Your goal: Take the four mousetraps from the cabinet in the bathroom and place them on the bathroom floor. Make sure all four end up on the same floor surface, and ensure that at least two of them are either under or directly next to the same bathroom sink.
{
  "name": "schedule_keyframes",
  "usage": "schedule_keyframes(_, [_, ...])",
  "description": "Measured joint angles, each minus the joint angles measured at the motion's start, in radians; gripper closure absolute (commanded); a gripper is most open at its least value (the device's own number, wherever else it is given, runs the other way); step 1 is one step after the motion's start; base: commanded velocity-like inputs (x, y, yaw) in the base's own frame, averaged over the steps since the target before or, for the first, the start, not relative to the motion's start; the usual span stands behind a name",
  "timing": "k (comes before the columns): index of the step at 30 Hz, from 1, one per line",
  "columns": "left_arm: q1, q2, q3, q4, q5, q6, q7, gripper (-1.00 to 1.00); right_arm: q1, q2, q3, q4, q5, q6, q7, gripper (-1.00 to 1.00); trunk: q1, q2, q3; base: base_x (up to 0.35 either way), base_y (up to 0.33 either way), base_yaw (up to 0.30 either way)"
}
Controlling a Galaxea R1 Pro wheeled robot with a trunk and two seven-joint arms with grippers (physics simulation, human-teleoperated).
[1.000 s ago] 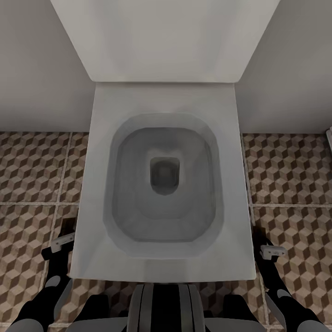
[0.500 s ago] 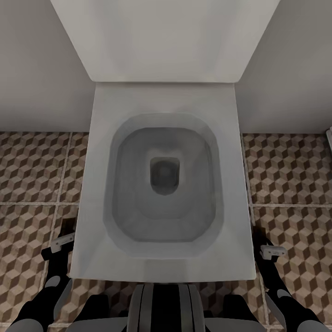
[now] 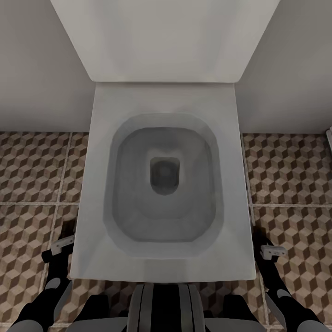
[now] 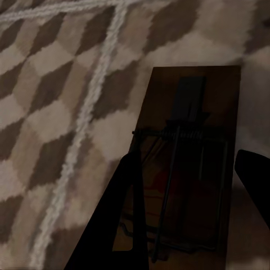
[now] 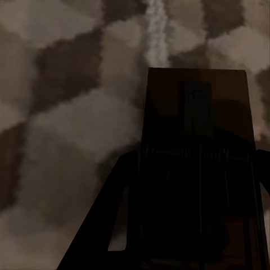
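Head view: white rectangular toilet [image 3: 161, 184] fills centre frame, lid up against the grey wall. Cube-patterned brown, beige and white tiled floor [image 3: 32, 170] on both sides.

Left gripper [image 3: 59, 246] low at lower left, beside the toilet's edge; right gripper [image 3: 272, 251] at lower right.

Left wrist view: dark fingers [image 4: 126, 225] straddling a flat brown wooden mousetrap [image 4: 191, 140] with dark metal spring, not clamped, over tiles.

Right wrist view: second brown wooden trap [image 5: 197, 169], gripped, very dark, tiles behind it.
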Motion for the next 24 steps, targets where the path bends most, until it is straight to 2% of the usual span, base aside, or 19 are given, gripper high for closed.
schedule_keyframes(8, [0.000,0.001,0.000,0.001,0.000,0.000,0.000,1.00,0.000,0.000,0.001,0.000,-0.003,0.002,-0.055,1.00,0.000,0.000,0.000,0.000,0.000,0.000])
schedule_keyframes(24, [0.000,0.000,0.000,0.001,0.000,-0.001,0.000,1.00,0.000,0.000,0.002,0.000,-0.003,0.003,-0.062,1.00,0.000,0.000,0.000,0.000,0.000,0.000])
